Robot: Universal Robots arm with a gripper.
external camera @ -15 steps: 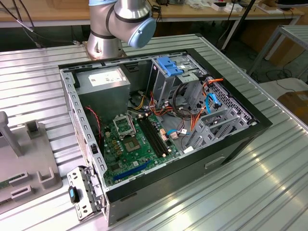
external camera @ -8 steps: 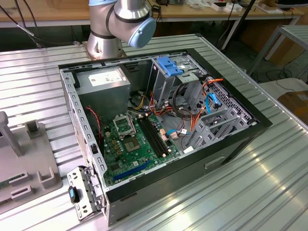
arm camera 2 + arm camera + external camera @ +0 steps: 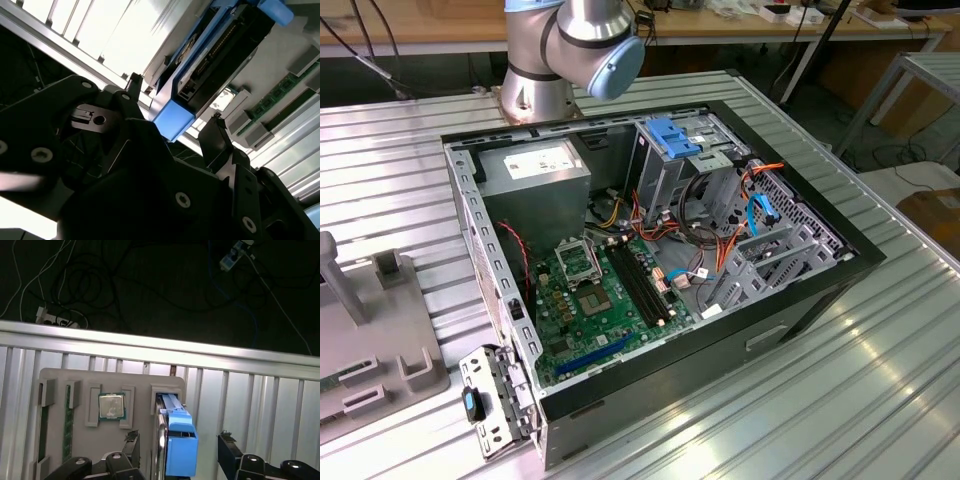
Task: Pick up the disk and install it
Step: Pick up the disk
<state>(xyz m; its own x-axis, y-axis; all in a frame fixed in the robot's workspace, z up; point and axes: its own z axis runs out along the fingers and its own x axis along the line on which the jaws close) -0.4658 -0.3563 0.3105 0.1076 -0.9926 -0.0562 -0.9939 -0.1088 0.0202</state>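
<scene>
- Ribbed metal table carries an open computer case laid on its side, so that the motherboard and the drive cage face upward and can be reached from above
- Grey fixture tray lies on the same table, just beside the case at the exterior view's left; its slots and pockets hold each part in a fixed pose for pick-up
- Processor lies flat in one pocket of the tray, and a memory stick sits in a narrow slot nearby
- Disk stands on edge in its own slot of the tray, blue-railed edge toward the gripper; this upright pose presents both flat faces for a side grasp
- Gripper hangs over the disk with its jaws spread wide and one of its fingertips on either side; both wrist views show a gap at each face, so nothing is clamped
- Judgement: the work stands at the approach to the grasp; the disk is not yet lifted, and installation in the case is not yet begun
</scene>
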